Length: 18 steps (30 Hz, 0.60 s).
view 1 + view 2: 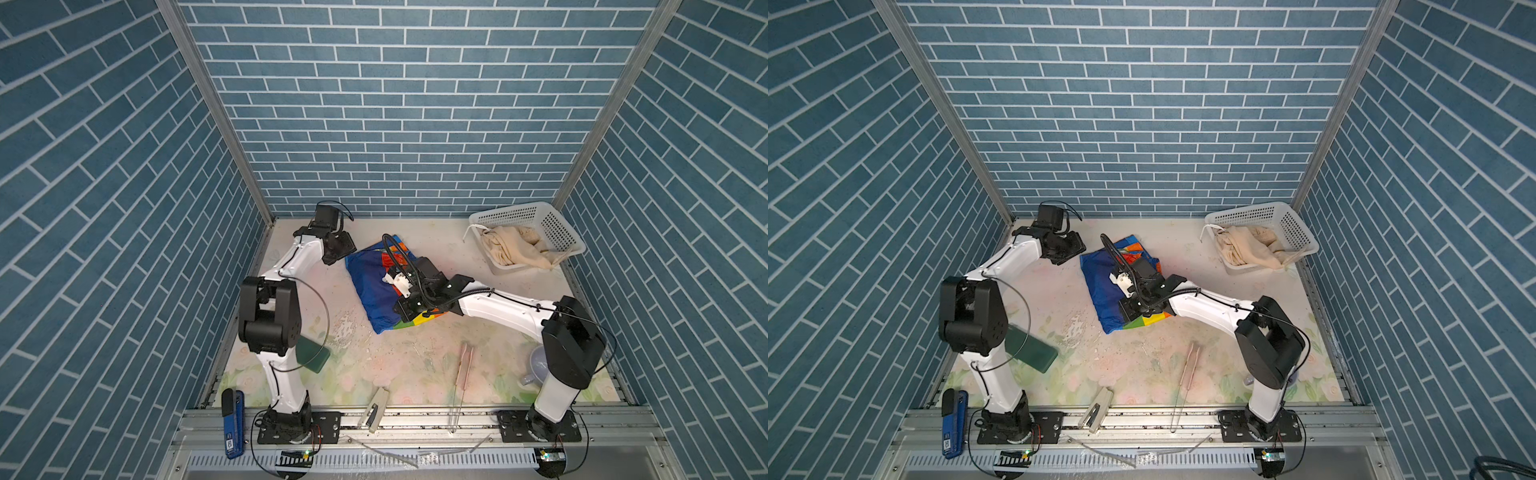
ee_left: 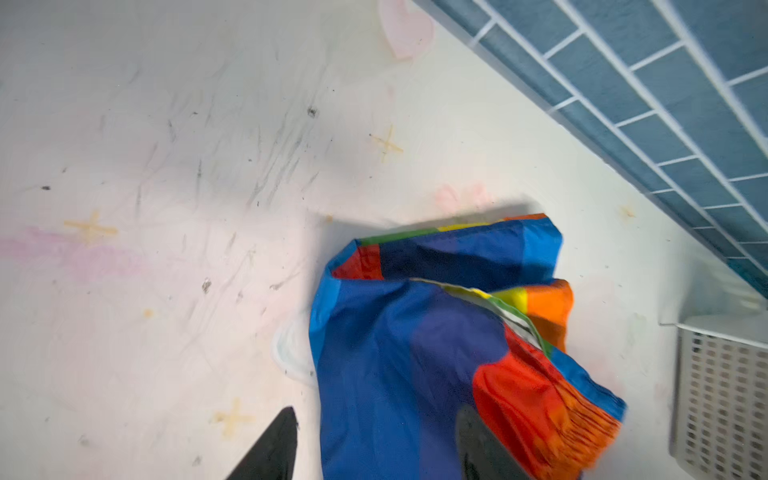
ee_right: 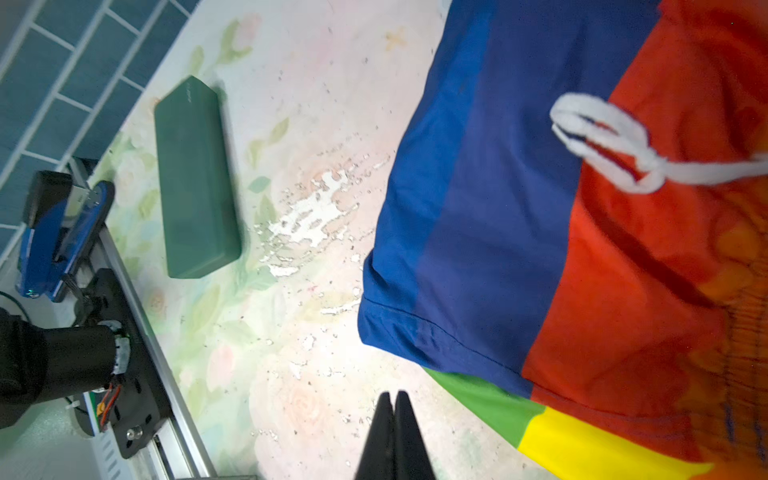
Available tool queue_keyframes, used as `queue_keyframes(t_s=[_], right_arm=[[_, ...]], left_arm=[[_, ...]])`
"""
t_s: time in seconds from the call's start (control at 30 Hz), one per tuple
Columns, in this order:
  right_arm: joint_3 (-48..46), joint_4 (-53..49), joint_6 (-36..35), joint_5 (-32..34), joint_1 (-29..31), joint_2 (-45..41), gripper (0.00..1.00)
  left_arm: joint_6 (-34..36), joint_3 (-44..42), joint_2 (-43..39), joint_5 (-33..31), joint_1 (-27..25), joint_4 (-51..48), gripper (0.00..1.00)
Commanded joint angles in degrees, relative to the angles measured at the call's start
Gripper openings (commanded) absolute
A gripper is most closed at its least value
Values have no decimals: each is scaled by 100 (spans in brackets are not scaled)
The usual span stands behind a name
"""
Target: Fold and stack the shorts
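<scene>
At the left front rail lies a blue stapler (image 1: 232, 424), and a little further in a green box (image 1: 313, 353) rests on the flowered table (image 1: 415, 365). Both are apart from the work, and I judge they have no part in it. Further back, the left gripper (image 2: 378, 409) hangs at the far left corner of the rainbow shorts (image 1: 370, 286). Its fingers (image 2: 274, 444) are spread wide, one over bare table and the other appearing over the blue cloth, so nothing is pinched. This looks to me like a posture for gripping, about to close on the corner of the shorts. The rainbow shorts lie in the middle of the table as a folded packet, with the blue panel on top and the green and yellow stripes showing at the near edge. Over them reaches the right gripper (image 3: 394, 399), with its fingers pressed together and nothing between them, the tips just beside the near hem. Closed like this, it can probably press or smooth the cloth without catching it. In the far right corner the beige shorts (image 1: 511, 245) sit crumpled inside the white basket (image 1: 557, 226), not folded yet, and their white drawstring (image 1: 471, 230) hangs over the rim. I think they are kept there so that only one pair is on the table at a time.
</scene>
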Motion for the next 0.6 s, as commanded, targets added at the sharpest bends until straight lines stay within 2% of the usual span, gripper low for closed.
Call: queue_keyframes(t_s=[0.0,0.1,0.23,0.3,0.37,0.4,0.47,0.57], right_arm=[[-315,261,-184,148,36,-63,6],[-59,248,-184,51,61,156,0],[279,374,-247,-97,123,576,0],[460,416,-313,-235,139,894,0],[586,417,-360,-269,141,1149,0],[627,431,-369,-269,137,1265,0],[670,499,-369,-269,144,1438,0],[744,484,-310,-304,142,1621,0]], left_arm=[[17,-802,-352,47,-50,25,65],[-64,-1557,-718,133,-51,390,65],[-249,-2157,-810,582,-51,1059,60],[-411,-2212,-704,943,-60,1387,43],[-615,-2221,-628,1246,-69,1765,19],[-725,-2221,-612,1395,-91,2017,10],[-927,-2222,-602,1596,-162,2421,2],[-1209,-2238,-563,1719,-333,2977,0]])
